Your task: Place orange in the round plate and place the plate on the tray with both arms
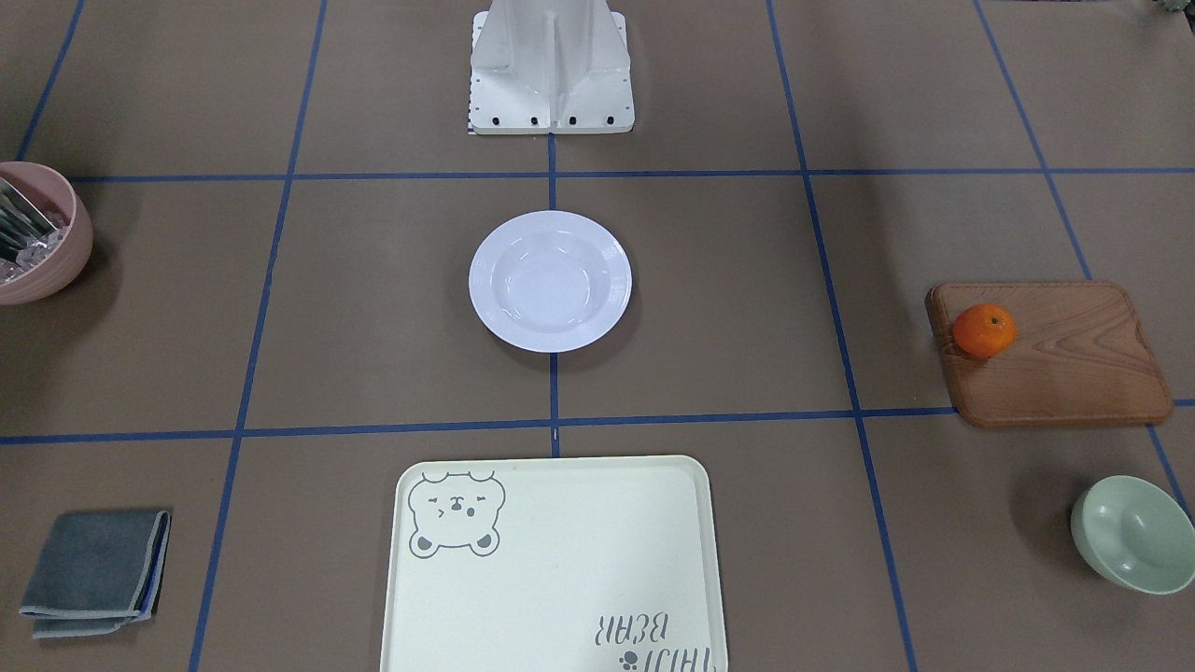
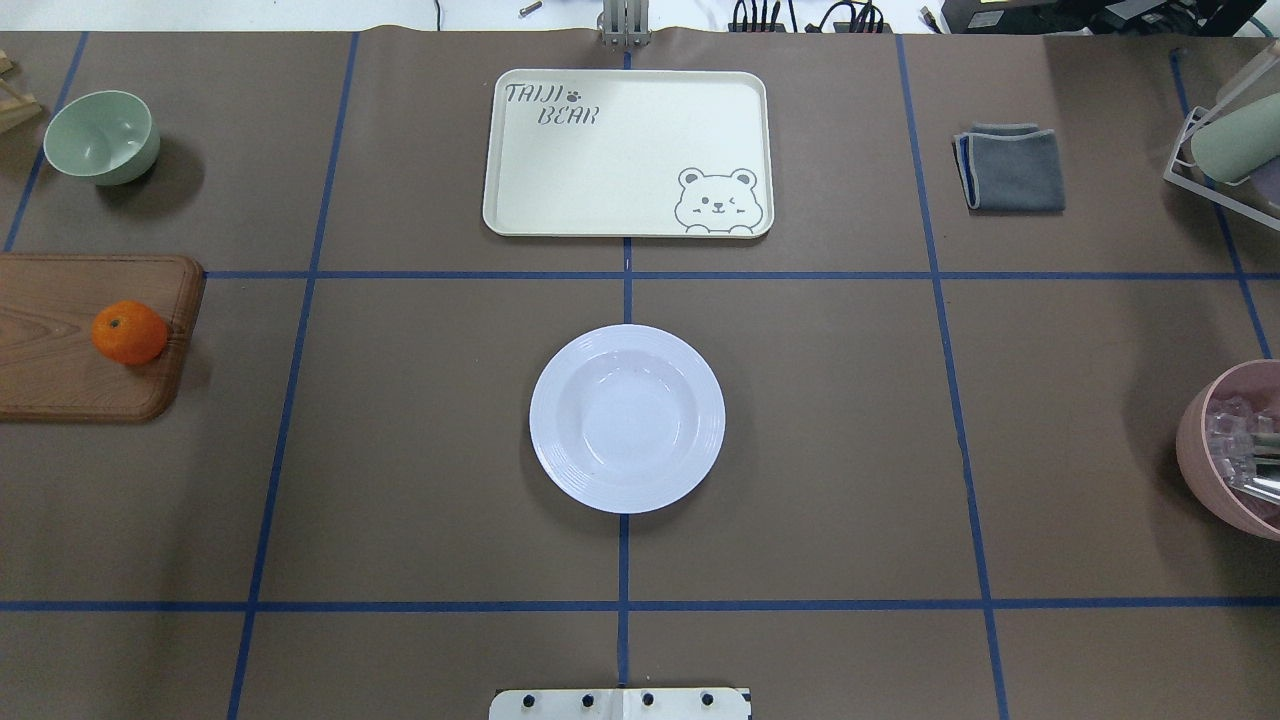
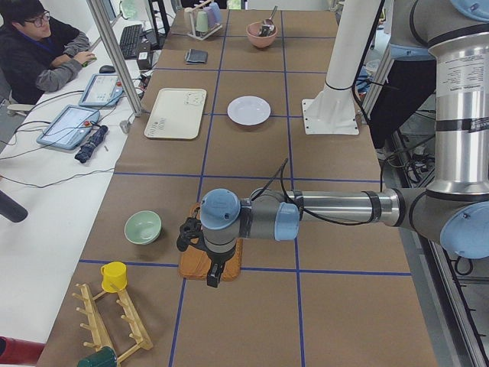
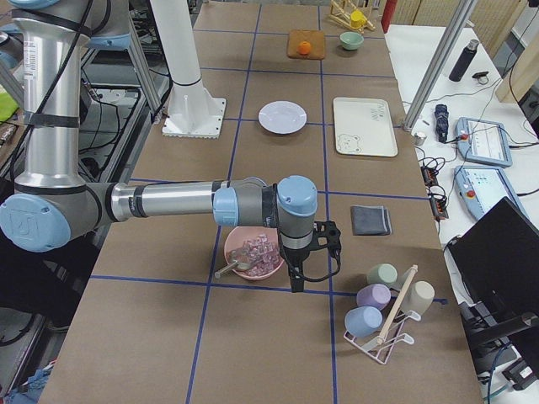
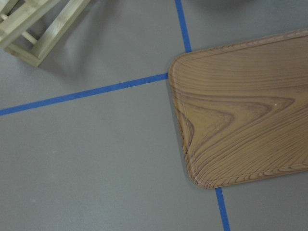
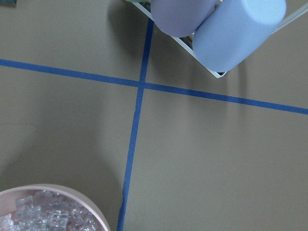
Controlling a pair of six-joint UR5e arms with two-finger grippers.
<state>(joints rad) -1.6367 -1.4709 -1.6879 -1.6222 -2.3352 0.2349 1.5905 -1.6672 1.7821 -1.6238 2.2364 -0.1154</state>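
Orange (image 2: 129, 332), one, sits on the single board (image 2: 60, 370) at the worktop's (image 2: 420, 450) left edge, close to the board's inner side. One plate (image 2: 627, 418) lies flat at worktop centre. One tray (image 2: 620, 150) lies at the middle of the far edge, apart from the plate. Two bowls: green bowl (image 2: 101, 136) near the far left corner, pink bowl (image 2: 1225, 450) at the right edge. One cloth (image 2: 1012, 168) lies toward the far right corner. Two tools: left tool (image 3: 212, 280) hangs over the board's outer end, right tool (image 4: 296, 284) beside the pink bowl. Whether either is apart or together, cannot tell.
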